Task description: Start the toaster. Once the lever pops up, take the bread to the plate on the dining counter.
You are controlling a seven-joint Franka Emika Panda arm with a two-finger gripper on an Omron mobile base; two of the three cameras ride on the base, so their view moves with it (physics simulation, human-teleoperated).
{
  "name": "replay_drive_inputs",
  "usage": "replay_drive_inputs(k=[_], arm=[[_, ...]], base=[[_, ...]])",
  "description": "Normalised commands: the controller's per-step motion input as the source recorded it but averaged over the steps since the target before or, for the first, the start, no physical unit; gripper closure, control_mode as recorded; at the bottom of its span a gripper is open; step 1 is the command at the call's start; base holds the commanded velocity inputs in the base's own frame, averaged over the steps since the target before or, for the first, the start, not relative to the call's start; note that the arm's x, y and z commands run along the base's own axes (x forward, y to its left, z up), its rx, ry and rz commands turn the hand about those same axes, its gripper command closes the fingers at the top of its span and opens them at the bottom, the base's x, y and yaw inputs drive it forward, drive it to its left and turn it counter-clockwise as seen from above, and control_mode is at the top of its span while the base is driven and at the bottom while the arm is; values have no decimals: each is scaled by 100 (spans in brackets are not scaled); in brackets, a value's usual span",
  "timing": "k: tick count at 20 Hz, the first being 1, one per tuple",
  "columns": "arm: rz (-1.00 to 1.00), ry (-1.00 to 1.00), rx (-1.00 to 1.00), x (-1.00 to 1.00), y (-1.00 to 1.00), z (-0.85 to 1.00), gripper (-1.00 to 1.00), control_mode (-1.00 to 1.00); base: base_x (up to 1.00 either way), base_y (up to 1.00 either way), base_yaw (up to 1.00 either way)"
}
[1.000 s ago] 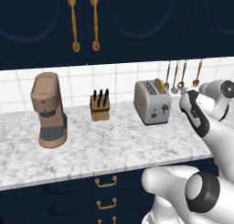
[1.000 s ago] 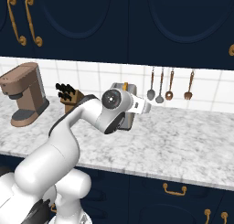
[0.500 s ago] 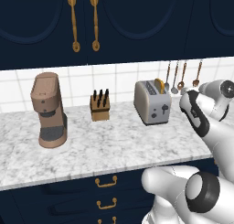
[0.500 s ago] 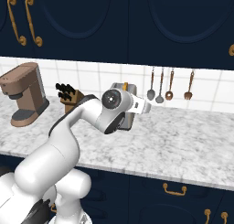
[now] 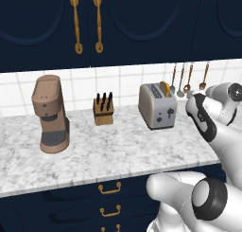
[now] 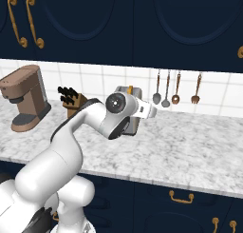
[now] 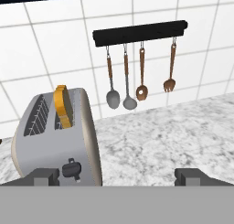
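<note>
Nothing differs between the earlier pictures and this moment: the arm sits in the same pose beside the toaster, and the coffee machine and knife block stand where they stood. That stillness suggests the toasting has not been started yet, or that the robot is pausing before its push.

The bread stands upright in 1 of the 2 slots, its golden top poking well above the toaster's rim. The lever sits on the narrow face that looks toward the camera on the hand, and it appears high in its slot, though the bottom edge of that view cuts the slot off, so this is a judgement.

The hand is fully released, its 2 fingertips spread wide, holding nothing and touching nothing. It hovers just beside the toaster's narrow face, above the marble surface, with the utensil rack on the tiled wall beyond. The likely next step is to bring 1 fingertip onto the lever and press it down.
</note>
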Motion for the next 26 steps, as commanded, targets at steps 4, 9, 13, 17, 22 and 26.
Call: replay_drive_inputs(k=[4,9,13,17,22,26], arm=[[0,0,0,0,0,0,-100,-100],[0,0,0,0,0,0,-100,-100],[0,0,0,0,0,0,-100,-100],[0,0,0,0,0,0,-100,-100],[0,0,0,0,0,0,-100,-100],[0,0,0,0,0,0,-100,-100]], base=[[0,0,0],[0,0,0],[0,0,0],[0,0,0],[0,0,0],[0,0,0]])
